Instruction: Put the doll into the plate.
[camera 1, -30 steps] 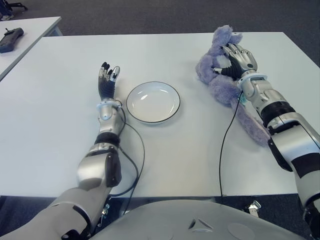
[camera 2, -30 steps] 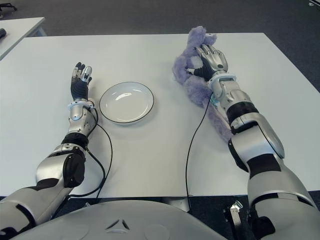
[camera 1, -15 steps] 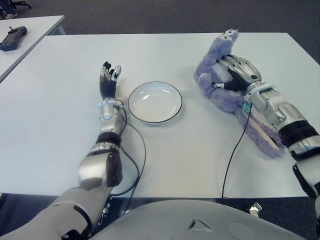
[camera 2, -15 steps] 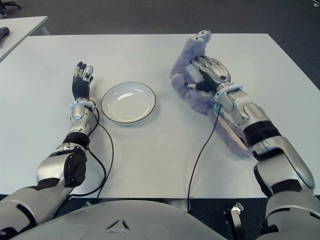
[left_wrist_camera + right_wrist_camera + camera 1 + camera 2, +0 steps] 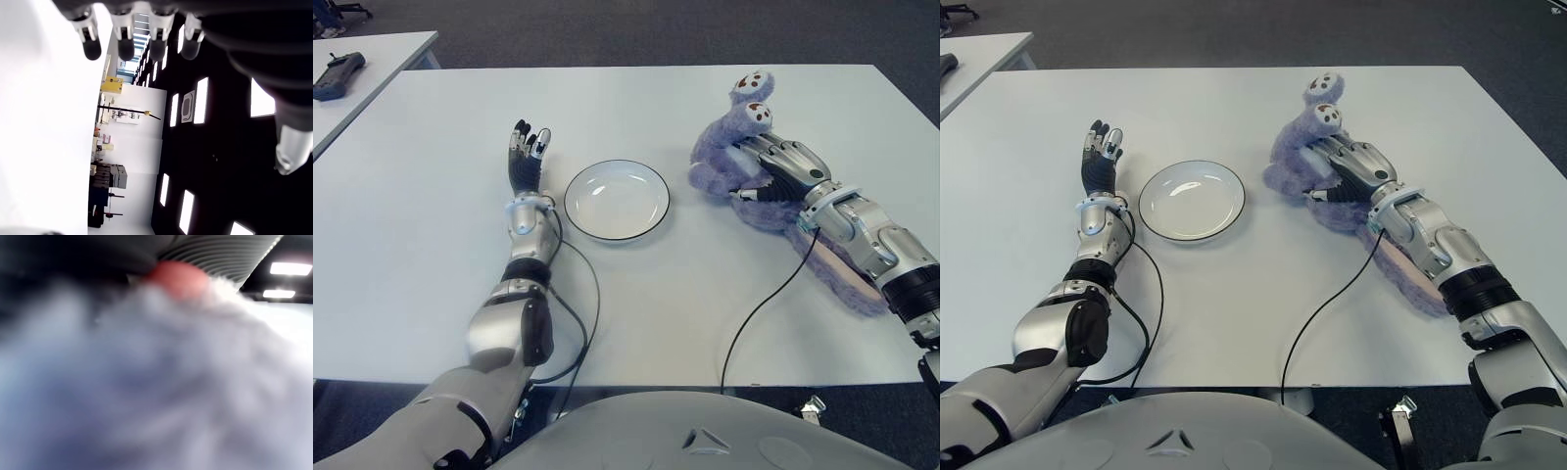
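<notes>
The purple plush doll (image 5: 713,162) lies on the white table, just right of the white plate (image 5: 617,201), with a small gap between them. Its two spotted feet (image 5: 751,96) stick up at the far end, and a long pinkish part (image 5: 847,279) trails under my right forearm. My right hand (image 5: 771,168) is on top of the doll, fingers curled into the fur. Purple fur (image 5: 156,382) fills the right wrist view. My left hand (image 5: 526,157) shows left of the plate, fingers straight and holding nothing; its fingertips (image 5: 124,46) appear spread in the left wrist view.
A black cable (image 5: 764,304) runs from my right wrist across the table (image 5: 685,313) to its front edge. Another cable loops by my left forearm (image 5: 582,294). A second table at far left carries a dark device (image 5: 335,76).
My right hand has rolled the doll, so its spotted feet now point up. The left hand has not moved.
</notes>
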You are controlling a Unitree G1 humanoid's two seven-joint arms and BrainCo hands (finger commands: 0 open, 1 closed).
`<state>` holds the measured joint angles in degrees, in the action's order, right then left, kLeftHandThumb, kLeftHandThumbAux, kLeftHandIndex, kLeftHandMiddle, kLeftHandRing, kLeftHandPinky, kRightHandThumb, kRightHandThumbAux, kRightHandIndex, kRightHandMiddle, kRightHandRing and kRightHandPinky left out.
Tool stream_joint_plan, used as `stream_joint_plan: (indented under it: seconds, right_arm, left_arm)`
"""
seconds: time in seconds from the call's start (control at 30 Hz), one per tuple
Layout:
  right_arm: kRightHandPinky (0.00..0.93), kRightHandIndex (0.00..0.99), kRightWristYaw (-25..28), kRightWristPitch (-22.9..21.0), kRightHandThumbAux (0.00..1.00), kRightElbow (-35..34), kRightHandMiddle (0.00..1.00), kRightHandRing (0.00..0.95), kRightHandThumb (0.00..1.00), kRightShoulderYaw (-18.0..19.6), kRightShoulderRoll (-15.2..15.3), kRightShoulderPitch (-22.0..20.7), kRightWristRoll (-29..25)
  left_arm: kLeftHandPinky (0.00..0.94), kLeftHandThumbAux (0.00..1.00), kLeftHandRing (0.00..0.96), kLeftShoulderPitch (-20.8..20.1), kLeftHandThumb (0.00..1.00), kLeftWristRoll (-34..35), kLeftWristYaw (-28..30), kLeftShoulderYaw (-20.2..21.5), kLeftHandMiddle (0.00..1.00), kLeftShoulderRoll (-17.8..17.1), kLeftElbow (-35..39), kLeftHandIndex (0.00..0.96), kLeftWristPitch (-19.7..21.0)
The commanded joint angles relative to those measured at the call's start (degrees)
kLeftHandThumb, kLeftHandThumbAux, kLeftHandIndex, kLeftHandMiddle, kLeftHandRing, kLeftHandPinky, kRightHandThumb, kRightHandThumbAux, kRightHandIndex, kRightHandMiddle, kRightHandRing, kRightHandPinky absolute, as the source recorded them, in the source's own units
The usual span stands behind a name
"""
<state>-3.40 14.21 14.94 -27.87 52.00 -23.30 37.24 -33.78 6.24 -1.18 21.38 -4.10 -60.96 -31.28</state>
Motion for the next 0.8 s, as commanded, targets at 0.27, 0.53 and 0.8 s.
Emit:
stream_joint_plan:
  seconds: [0.27, 0.53, 0.8]
  right_arm:
    - [0.424, 0.066, 14.94, 1.46, 0.409, -5.17, 0.0, 0.083, 0.232, -2.6, 2.61, 14.13, -2.55]
    - [0.548, 0.057, 15.02, 0.42, 0.429, -6.32, 0.0, 0.113, 0.229, -0.73, 1.95, 15.23, -3.27]
    - [0.609, 0.052, 14.35, 1.12, 0.44, -6.39, 0.0, 0.141, 0.235, 0.66, 1.29, 15.81, -4.02]
  left_arm:
    - [0.0, 0.514, 0.0, 17.98, 0.0, 1.33, -1.2, 1.44, 0.016, 4.7, -11.34, 0.0, -1.11]
    - [0.0, 0.512, 0.0, 17.93, 0.0, 1.59, -1.07, 1.66, 0.016, 4.6, -11.36, 0.0, -0.65]
    - [0.0, 0.512, 0.0, 18.04, 0.0, 1.51, -1.05, 1.62, 0.018, 4.5, -11.36, 0.0, -0.76]
